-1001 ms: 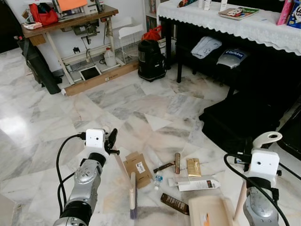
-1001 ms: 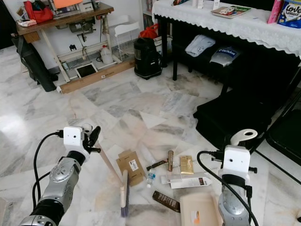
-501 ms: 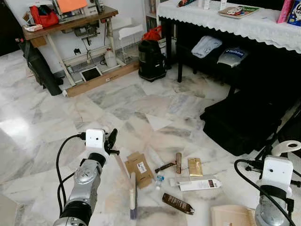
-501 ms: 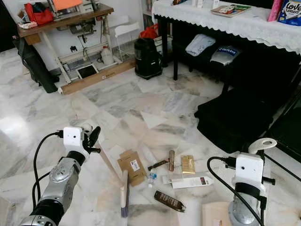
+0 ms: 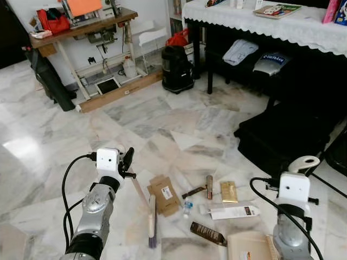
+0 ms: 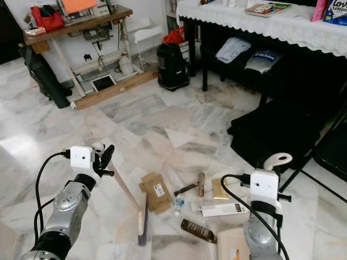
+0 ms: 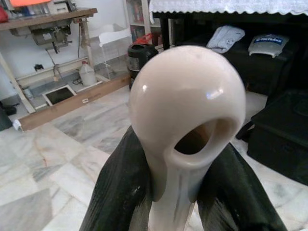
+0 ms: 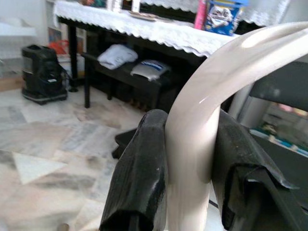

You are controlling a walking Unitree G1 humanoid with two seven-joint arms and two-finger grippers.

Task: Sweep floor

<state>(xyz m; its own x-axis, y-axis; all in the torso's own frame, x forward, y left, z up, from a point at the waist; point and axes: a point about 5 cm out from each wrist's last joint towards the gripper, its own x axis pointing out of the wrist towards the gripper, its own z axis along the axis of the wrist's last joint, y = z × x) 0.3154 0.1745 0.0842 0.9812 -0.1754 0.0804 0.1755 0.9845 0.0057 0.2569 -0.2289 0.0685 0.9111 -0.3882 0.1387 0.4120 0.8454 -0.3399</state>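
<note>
On the glossy grey-veined marble floor (image 5: 162,116) lie flat cardboard pieces (image 5: 164,194) and small wrappers. The left gripper (image 7: 185,185) pinches the looped cream plastic broom handle (image 7: 187,115), bristles down beside the cardboard. The right gripper (image 8: 190,168) clamps the curved cream dustpan handle (image 8: 216,96); the beige ribbed dustpan (image 5: 250,246) rests near the wrappers.

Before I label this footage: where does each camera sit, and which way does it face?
Left eye: on the head, looking forward and down at floor litter; both arms show, left gripper holding the broom.
Right eye: beside it, same scene; right gripper holds the dustpan.
Left wrist: along its fingers, past the broom's handle end.
Right wrist: along its fingers, past the dustpan's handle.
Both wrist views share the black vacuum.
</note>
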